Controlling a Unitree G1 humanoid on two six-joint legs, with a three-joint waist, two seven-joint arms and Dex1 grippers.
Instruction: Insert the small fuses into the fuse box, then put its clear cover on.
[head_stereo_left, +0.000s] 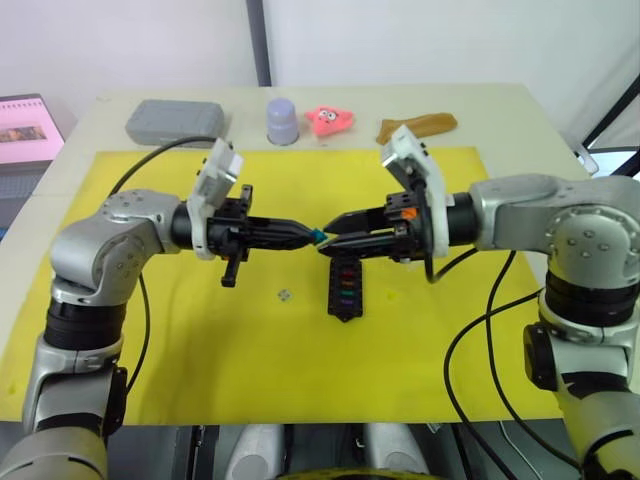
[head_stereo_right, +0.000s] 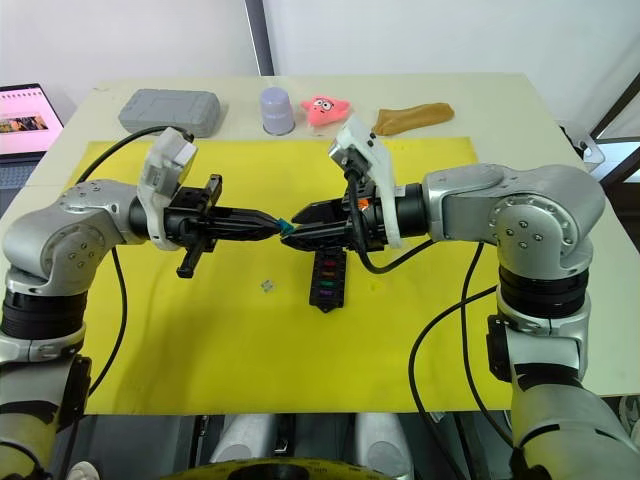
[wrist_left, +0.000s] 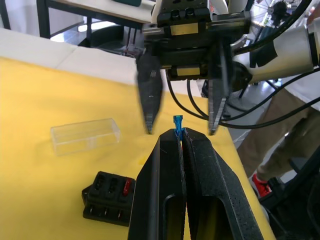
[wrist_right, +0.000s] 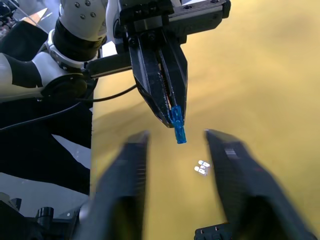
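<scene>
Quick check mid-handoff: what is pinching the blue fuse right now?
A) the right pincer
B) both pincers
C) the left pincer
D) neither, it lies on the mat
C: the left pincer is shut on the blue fuse, whose tip sticks out beyond its fingertips, while the right pincer faces it with its fingers spread open and apart from the fuse.
</scene>
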